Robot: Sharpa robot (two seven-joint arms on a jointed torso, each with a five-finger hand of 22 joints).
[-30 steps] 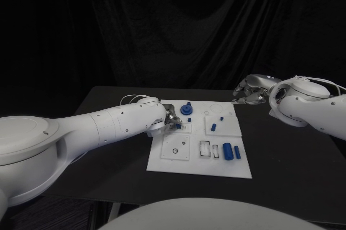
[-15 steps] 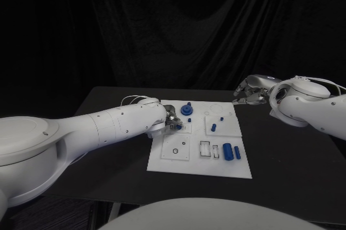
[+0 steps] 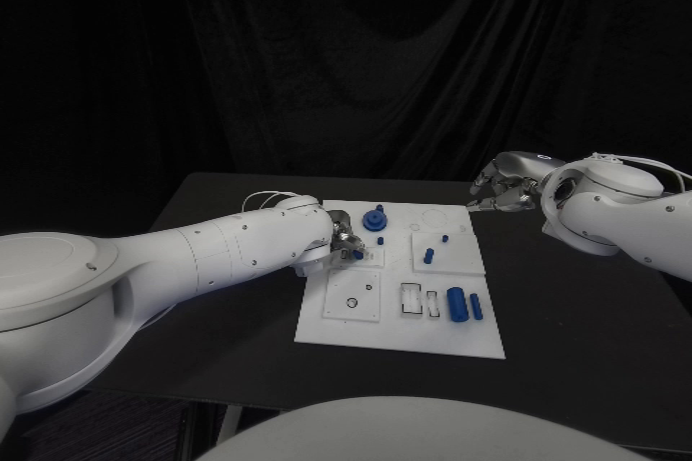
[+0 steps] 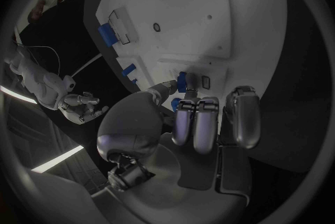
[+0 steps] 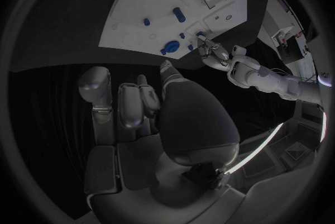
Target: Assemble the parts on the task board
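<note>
The white task board (image 3: 327, 324) lies mid-table. My left hand (image 3: 340, 239) hovers over its left upper part and pinches a small blue part (image 3: 356, 251) between thumb and a finger, just above the plate; the pinch (image 4: 183, 80) is plain in the left wrist view. A round blue part (image 3: 375, 219) stands at the board's far edge. Small blue pegs (image 3: 428, 254) stand in the right middle. Two blue cylinders (image 3: 457, 304) lie at the near right. My right hand (image 3: 499, 192) hangs off the board's far right corner, holding nothing, with its fingers (image 5: 130, 108) loosely bent.
The black table (image 3: 577, 321) has bare room right of the board and in front of it. Rectangular slots (image 3: 413, 297) and a round hole (image 3: 351, 303) mark the board's near half. My left forearm (image 3: 216, 246) lies across the table's left side.
</note>
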